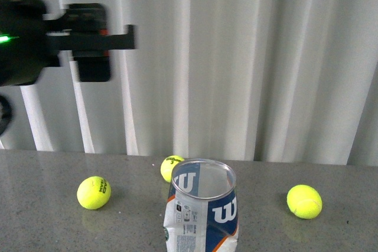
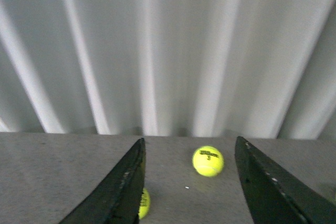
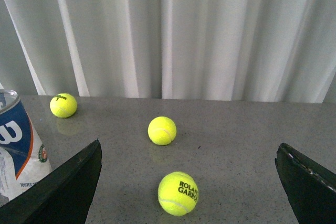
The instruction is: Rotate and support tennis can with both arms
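front view: the can (image 1: 202, 210) stands upright on the grey counter (image 1: 47, 228), low in the middle, open silvery rim up, long axis vertical. three balls lie round it: one to the left (image 1: 94, 192), one just behind its rim (image 1: 172, 167), one to the right (image 1: 305, 200). the left arm (image 1: 35, 36) is raised high at the upper left, well above and well apart from the can; its pincer cannot be judged from here. the right arm is out of view.

left wrist view: the left pincer (image 2: 190, 182) is spread, both dark fingers (image 2: 123, 187) with nothing between them but open counter. a ball (image 2: 208, 161) lies beyond, another (image 2: 143, 203) peeks past one finger. no can shows, so this pincer points past it.

right wrist view: the right pincer (image 3: 189, 182) is spread wide and holds nothing. the can (image 3: 18, 148) shows at the picture's edge, beyond one finger (image 3: 63, 190), outside the gap. three balls (image 3: 178, 193) lie ahead on the counter. my guess is the right arm is the nearer one and must swing sideways toward the can; the left has to come down a long way first.
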